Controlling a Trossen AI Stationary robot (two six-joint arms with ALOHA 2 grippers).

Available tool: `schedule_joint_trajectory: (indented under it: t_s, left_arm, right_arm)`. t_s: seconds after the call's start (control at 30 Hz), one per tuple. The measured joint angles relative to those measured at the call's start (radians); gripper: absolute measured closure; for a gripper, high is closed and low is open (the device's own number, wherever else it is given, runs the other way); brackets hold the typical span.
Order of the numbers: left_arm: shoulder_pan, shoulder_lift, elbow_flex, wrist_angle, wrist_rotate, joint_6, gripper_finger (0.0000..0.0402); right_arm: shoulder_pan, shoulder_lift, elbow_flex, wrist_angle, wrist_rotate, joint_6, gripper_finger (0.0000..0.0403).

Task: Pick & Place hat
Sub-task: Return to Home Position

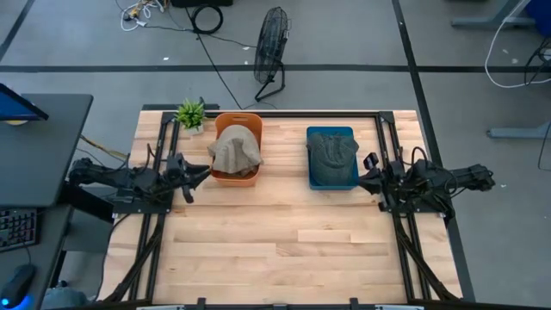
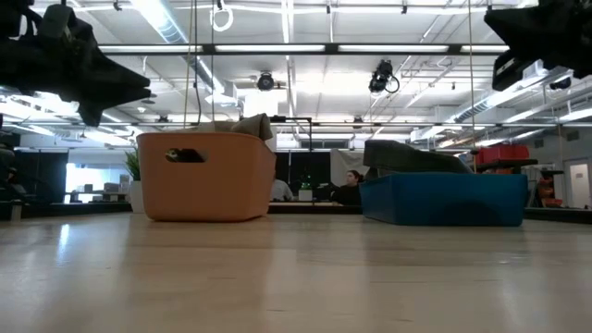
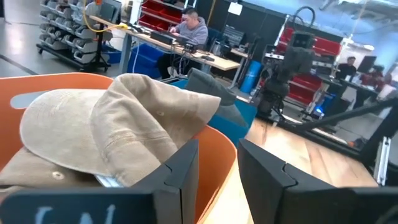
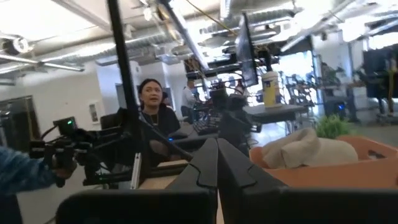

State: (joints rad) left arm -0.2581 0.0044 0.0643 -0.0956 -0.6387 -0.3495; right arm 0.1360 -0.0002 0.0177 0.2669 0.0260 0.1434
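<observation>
With the black caps (image 1: pixel 332 153) lying in the blue bin (image 1: pixel 311 177), I'm homing: my left hand (image 1: pixel 198 175), open and empty, and right hand (image 1: pixel 366 175), closed on nothing, must pull back to rest.

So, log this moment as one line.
left gripper open, beside orange bin | right gripper shut, beside blue bin | dark caps in blue bin | tan caps in orange bin

tan caps (image 3: pixel 118 134) in orange bin (image 3: pixel 222 155)
</observation>
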Motion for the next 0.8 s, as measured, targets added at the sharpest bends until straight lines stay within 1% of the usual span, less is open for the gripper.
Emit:
schedule_joint_trajectory:
  t_s: [0.1, 0.23, 0.3, 0.43, 0.63, 0.8]
  left_arm:
    - [0.0, 0.0, 0.0, 0.0, 0.015, 0.029, 0.0287]
    - [0.0, 0.001, -0.001, -0.001, 0.01, 0.054, 0.0287]
    - [0.0, 0.002, -0.001, -0.002, 0.009, 0.042, 0.0287]
    - [0.0, 0.002, -0.001, -0.003, 0.008, -0.031, 0.0287]
    - [0.0, 0.002, -0.002, -0.002, 0.008, -0.028, 0.0287]
    - [0.0, 0.002, -0.003, -0.003, 0.008, -0.031, 0.0287]
  right_arm:
    - [0.0, 0.0, 0.0, -0.01, 0.044, 0.031, 0.0398]
    - [0.0, 0.0, 0.0, -0.049, 0.1, 0.032, 0.0391]
    - [0.0, 0.0, 0.0, -0.065, 0.103, 0.032, 0.0389]
    - [0.0, 0.0, 0.0, -0.082, 0.098, 0.032, 0.0387]
    - [0.0, 0.0, 0.001, -0.144, 0.097, 0.032, 0.0387]
    - [0.0, 0.0, 0.001, -0.237, 0.097, 0.032, 0.0387]
